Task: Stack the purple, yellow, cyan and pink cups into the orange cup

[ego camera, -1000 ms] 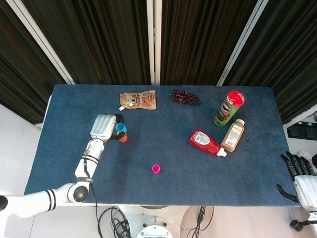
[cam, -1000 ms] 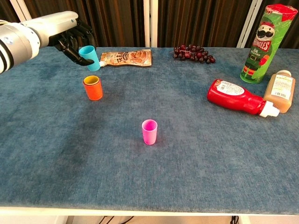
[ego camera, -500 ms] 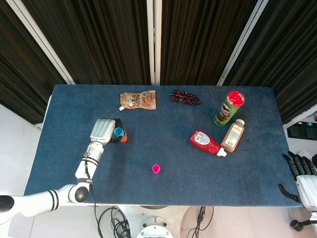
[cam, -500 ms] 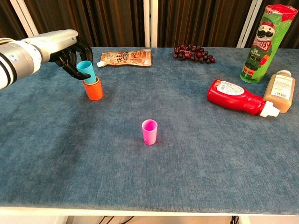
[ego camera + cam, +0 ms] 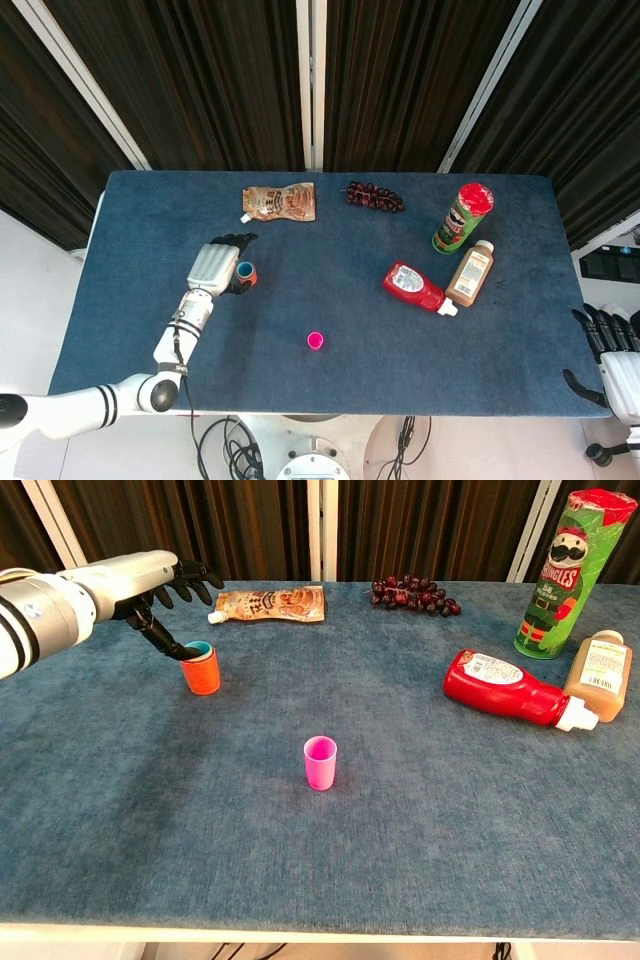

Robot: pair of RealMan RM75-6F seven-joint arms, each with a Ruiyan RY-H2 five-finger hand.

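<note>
The left robot hand [image 5: 165,585] has spread open, leaving the cyan cup [image 5: 199,649] nested in the orange cup [image 5: 201,671].

The left hand [image 5: 165,588] hangs just beside the orange cup [image 5: 201,672], its fingers spread, and one fingertip touches the cup's rim. The cyan cup [image 5: 199,649] sits inside the orange cup, only its rim showing. The pink cup [image 5: 320,762] stands alone, well apart, nearer the front edge.

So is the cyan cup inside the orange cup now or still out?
In. The cyan cup sits nested in the orange cup, only its rim showing above, with the left hand fingers spread beside it.
</note>
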